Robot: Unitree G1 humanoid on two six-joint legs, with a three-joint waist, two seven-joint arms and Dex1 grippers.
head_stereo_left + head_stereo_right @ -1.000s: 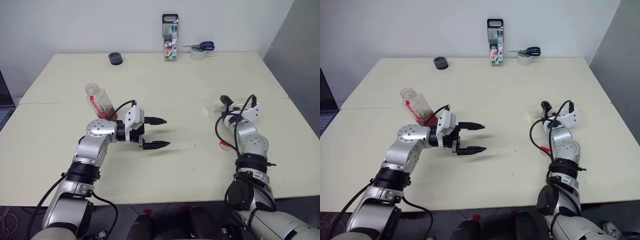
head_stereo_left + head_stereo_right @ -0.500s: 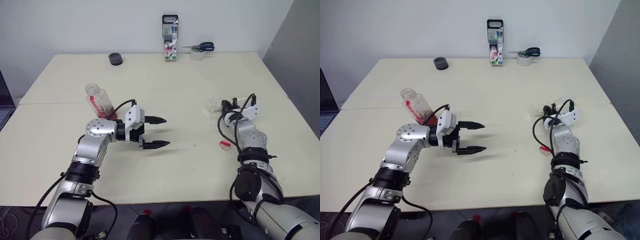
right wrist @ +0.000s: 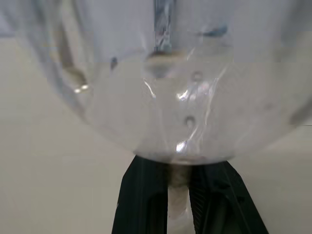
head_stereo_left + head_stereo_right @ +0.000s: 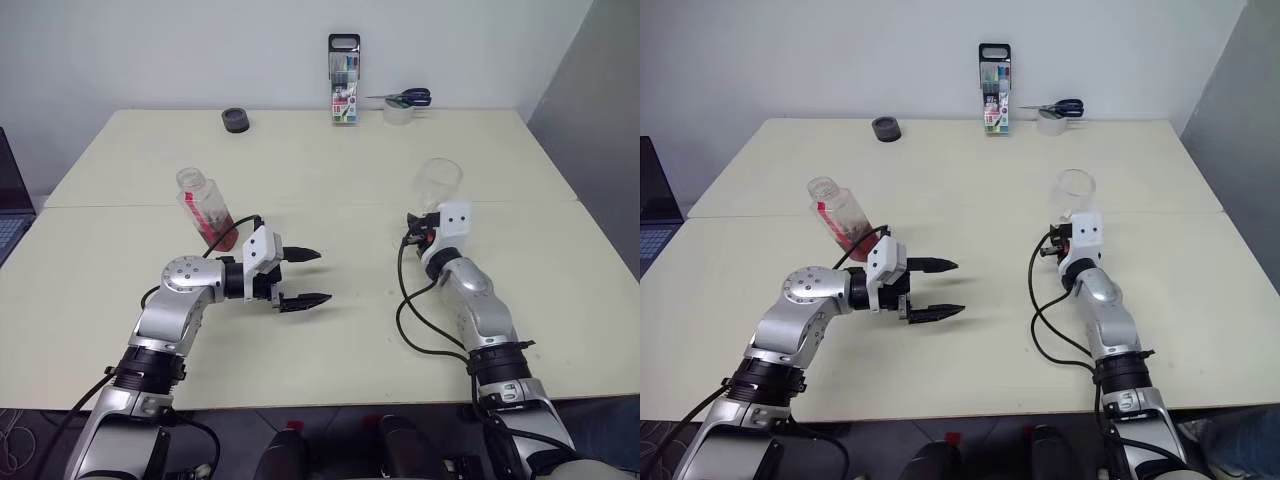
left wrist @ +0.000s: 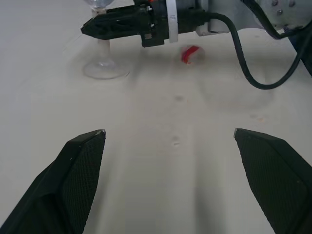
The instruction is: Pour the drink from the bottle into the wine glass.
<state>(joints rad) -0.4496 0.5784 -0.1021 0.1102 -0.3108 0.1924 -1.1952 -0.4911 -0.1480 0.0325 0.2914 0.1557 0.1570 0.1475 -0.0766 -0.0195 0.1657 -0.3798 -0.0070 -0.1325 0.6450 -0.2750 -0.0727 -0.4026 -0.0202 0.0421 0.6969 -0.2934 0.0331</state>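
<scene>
Nearest you, your left gripper hangs just above the table with its two black fingers spread wide and nothing between them; bare tabletop lies in front of it and on toward the near edge. Just behind that arm the bottle stands free, tilted, uncapped, with a little reddish-brown drink in its lower end. Between the two arms you have an open stretch of table, with only the small red-and-white cap lying on it close to your right arm. Your right gripper is closed on the stem of the wine glass, just under the bowl; the glass is upright, its bowl clear, and its foot looks to sit on the table, though you cannot be sure. It is well apart from the bottle. Along the far edge stand a dark round object, a pack of coloured markers and a tape roll with scissors on top.
</scene>
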